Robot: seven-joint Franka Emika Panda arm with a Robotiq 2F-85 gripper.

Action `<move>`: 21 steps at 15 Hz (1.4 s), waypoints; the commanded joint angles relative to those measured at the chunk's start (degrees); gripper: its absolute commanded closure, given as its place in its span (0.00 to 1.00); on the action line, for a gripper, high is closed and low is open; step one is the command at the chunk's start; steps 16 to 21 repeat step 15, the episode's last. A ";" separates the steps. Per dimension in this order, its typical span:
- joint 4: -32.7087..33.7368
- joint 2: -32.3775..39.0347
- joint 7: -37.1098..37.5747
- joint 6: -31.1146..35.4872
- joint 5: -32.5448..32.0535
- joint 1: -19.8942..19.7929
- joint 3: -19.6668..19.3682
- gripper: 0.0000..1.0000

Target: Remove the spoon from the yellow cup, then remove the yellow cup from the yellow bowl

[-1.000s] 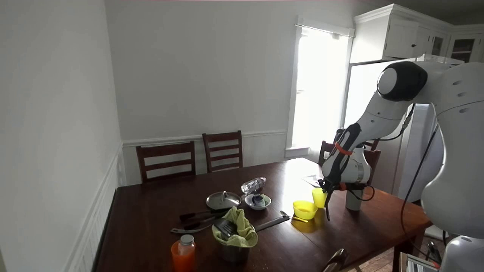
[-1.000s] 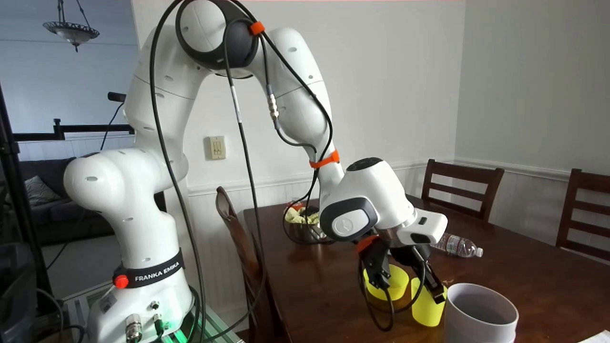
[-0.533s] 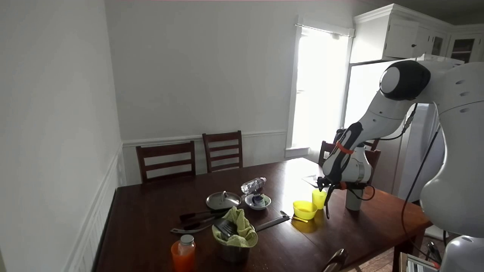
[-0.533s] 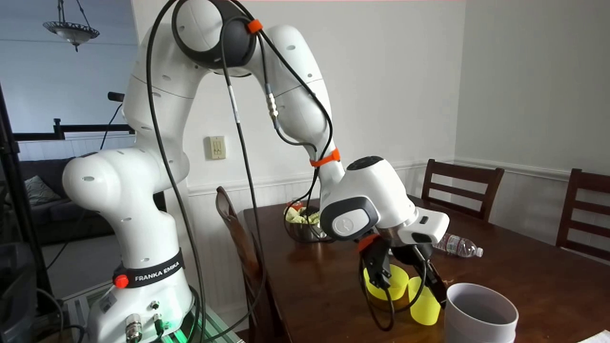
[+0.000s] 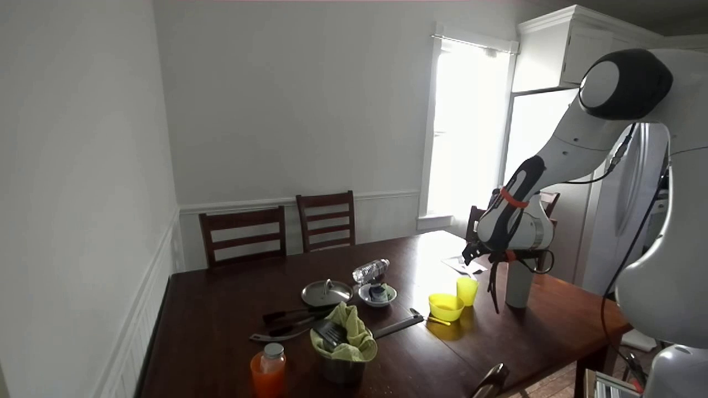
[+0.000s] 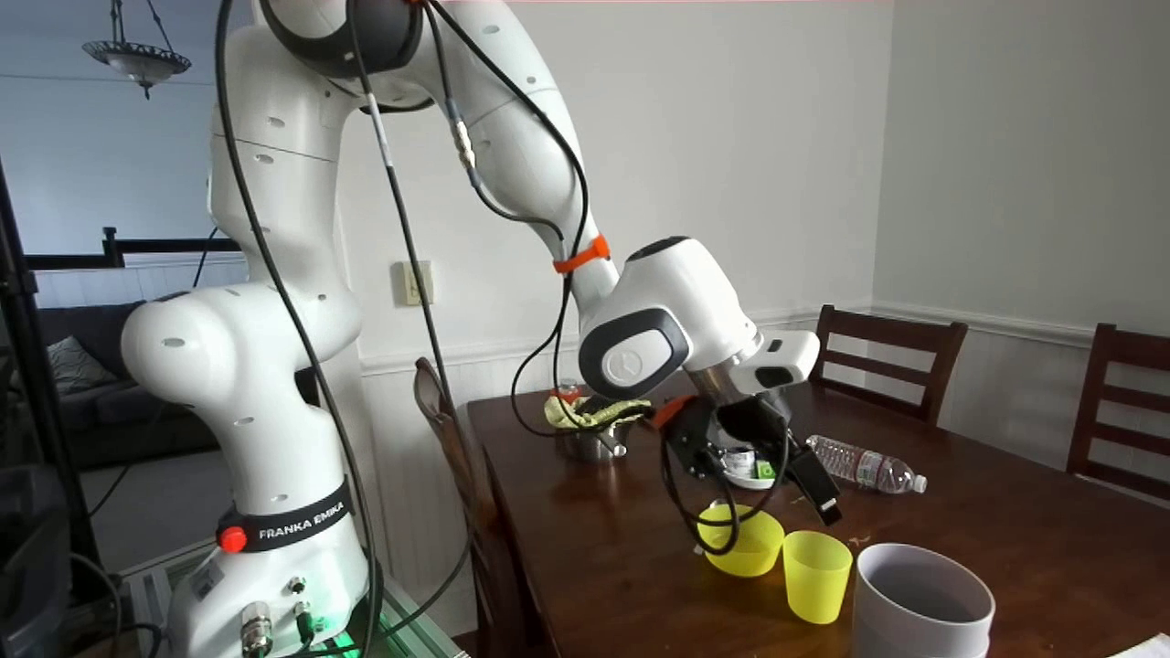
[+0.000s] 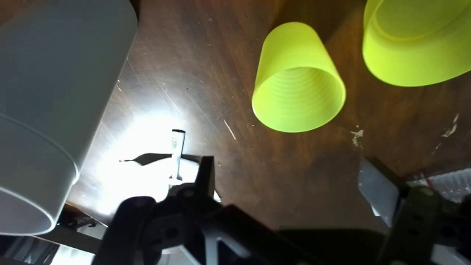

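Observation:
The yellow cup (image 6: 816, 578) stands upright on the dark table, beside the yellow bowl (image 6: 751, 544) and apart from it. In the wrist view the yellow cup (image 7: 298, 81) shows its hollow inside with nothing in it, and part of the yellow bowl (image 7: 415, 48) is at the upper right. A spoon (image 5: 437, 319) lies on the table against the near side of the bowl in an exterior view. My gripper (image 7: 289, 180) is raised above the cup, jaws wide apart, with only table seen between its fingers.
A tall grey container (image 6: 923, 599) stands close to the cup. Also on the table are a water bottle (image 5: 370, 271), a small white bowl (image 5: 363, 298), a pot lid (image 5: 318, 294), a cloth-lined pot (image 5: 343, 371) and an orange cup (image 5: 268, 381). Chairs (image 5: 243, 229) line the table.
The jaws have spread and let go of the yellow cup, which settled slightly and stays on the table. My gripper and arm have then risen and drawn back from it.

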 commanded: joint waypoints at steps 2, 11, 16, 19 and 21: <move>-4.42 -10.62 -5.27 -10.97 -1.19 -2.90 5.91 0.00; -2.58 -14.32 -11.99 -20.63 1.25 7.24 -0.11 0.00; -2.58 -14.70 -12.40 -21.10 1.11 7.28 -0.18 0.00; -2.58 -14.70 -12.40 -21.10 1.11 7.28 -0.18 0.00; -2.58 -14.70 -12.40 -21.10 1.11 7.28 -0.18 0.00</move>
